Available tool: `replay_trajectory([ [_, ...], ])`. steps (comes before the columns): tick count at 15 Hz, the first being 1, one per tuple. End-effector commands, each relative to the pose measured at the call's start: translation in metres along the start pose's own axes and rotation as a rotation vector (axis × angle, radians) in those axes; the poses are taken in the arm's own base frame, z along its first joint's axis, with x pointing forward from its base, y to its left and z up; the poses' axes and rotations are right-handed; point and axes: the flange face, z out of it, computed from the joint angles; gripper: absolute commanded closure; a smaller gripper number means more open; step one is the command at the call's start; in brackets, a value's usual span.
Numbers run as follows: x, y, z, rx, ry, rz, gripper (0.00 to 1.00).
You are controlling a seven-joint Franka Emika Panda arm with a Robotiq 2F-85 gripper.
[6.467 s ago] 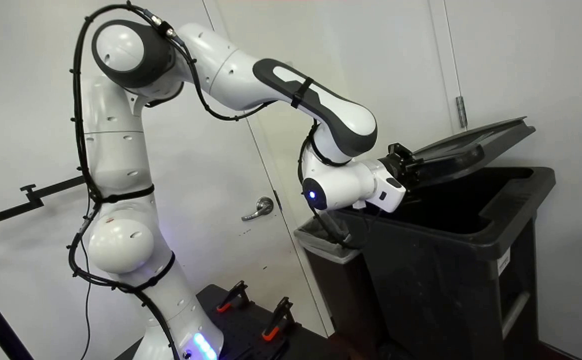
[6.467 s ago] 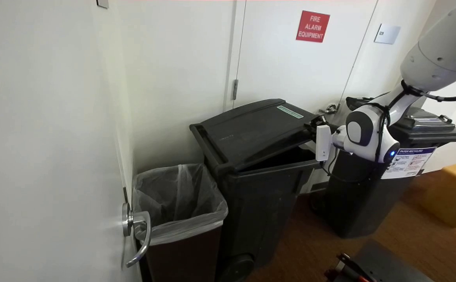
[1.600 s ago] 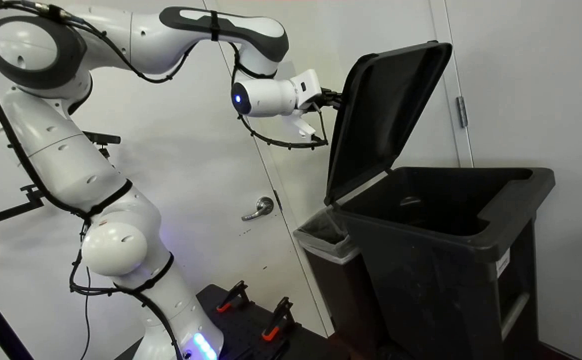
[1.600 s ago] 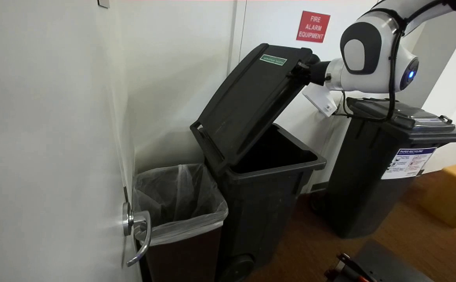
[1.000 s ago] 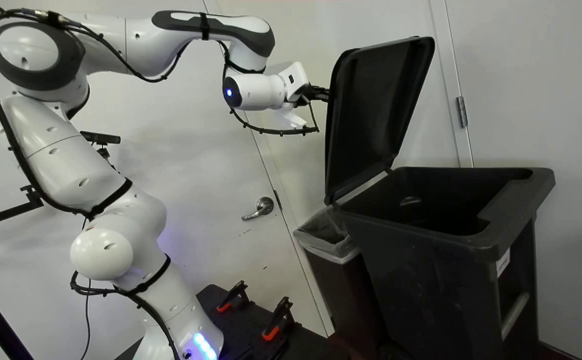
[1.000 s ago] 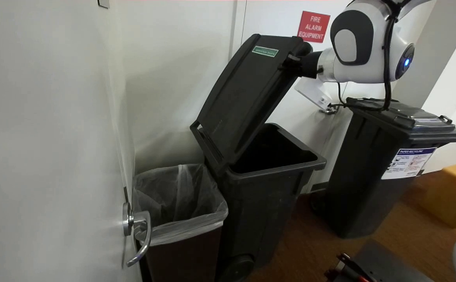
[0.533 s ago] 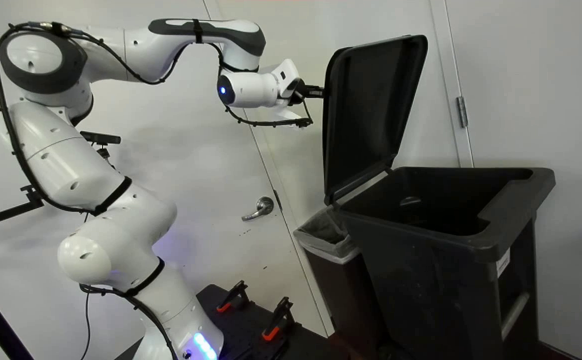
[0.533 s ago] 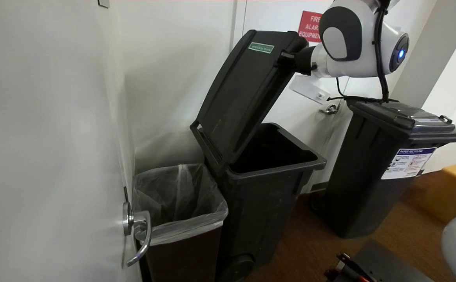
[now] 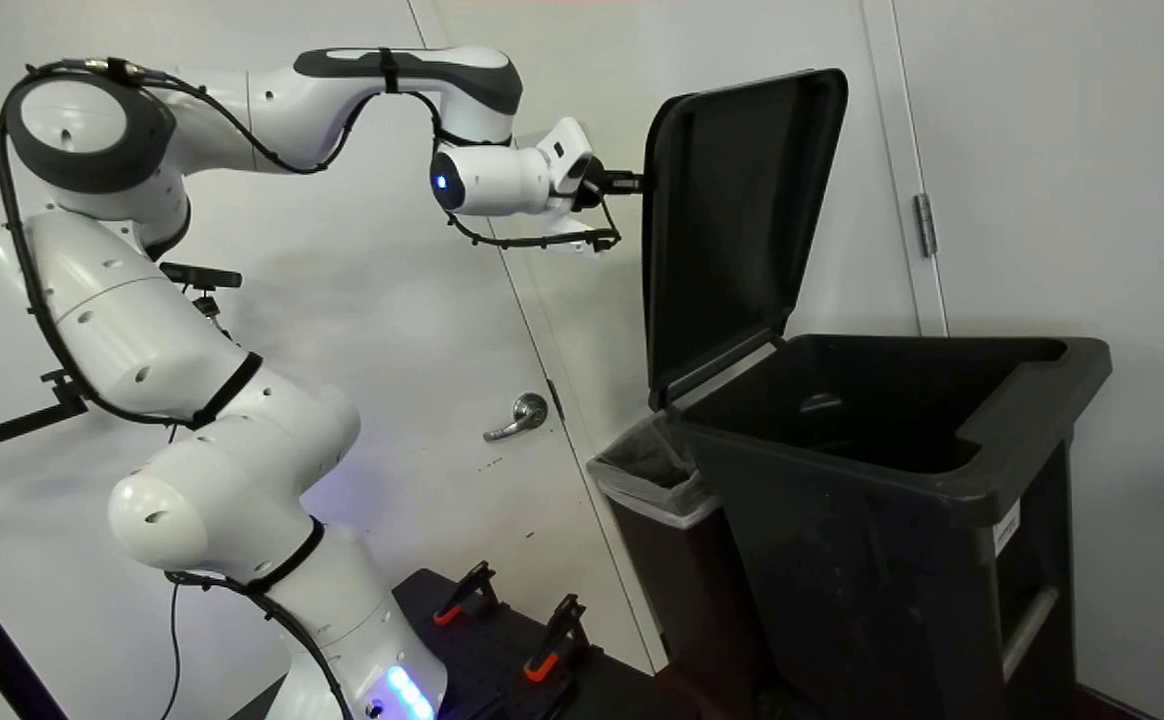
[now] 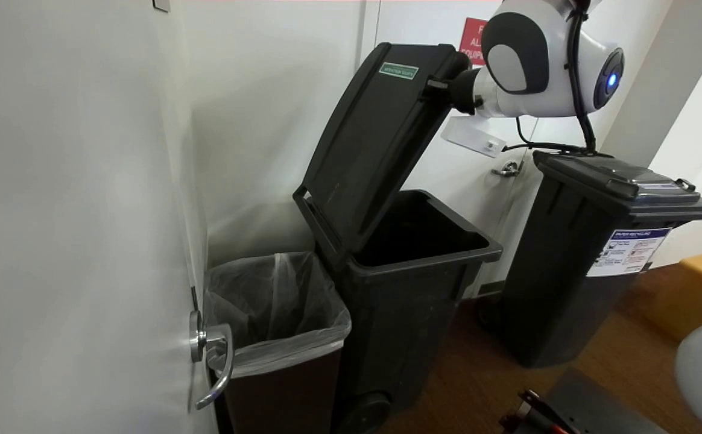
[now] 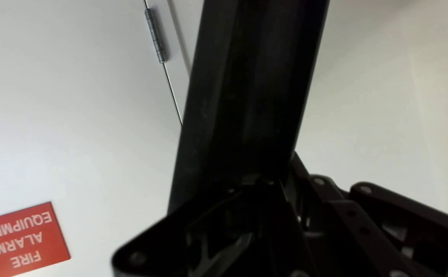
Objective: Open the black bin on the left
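Observation:
The black bin (image 9: 872, 560) shows in both exterior views. Its lid (image 10: 369, 132), with a narrow green label (image 10: 398, 71), is swung up steeply on its hinge and still leans towards the bin's opening. The dark inside of the bin is uncovered. At the lid's upper free edge sits my gripper (image 10: 441, 87), its jaws closed round that edge; one of its fingers (image 10: 437, 84) lies along the outer face. In the wrist view the underside of the rim runs upward from the dark fingers (image 11: 299, 169), and their tips are partly hidden against the lid.
A brown trash can with a clear liner (image 10: 284, 355) stands against the black bin on its hinge side. Another dark bin (image 10: 556, 271) bearing a paper recycling sign is beneath my forearm. A wall is behind the lid, and a door handle (image 10: 221, 367) juts out nearby.
Since several seconds ago the lid has swung from slightly raised to steep, my gripper going up and back with it. Over the last half second both moved only slightly further back.

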Motion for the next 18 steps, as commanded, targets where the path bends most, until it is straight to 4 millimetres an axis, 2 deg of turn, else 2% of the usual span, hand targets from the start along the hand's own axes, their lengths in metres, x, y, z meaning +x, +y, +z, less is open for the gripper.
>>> replay_trajectory([
  [1,0.000,0.000,0.000,0.000,0.000,0.000,0.87],
  [2,0.000,0.000,0.000,0.000,0.000,0.000,0.87],
  [3,0.003,-0.002,0.000,-0.007,0.001,-0.004,0.97],
  [8,0.014,-0.016,-0.005,-0.042,-0.002,-0.039,0.97],
  [18,0.029,-0.069,-0.007,-0.070,0.014,-0.156,0.97],
])
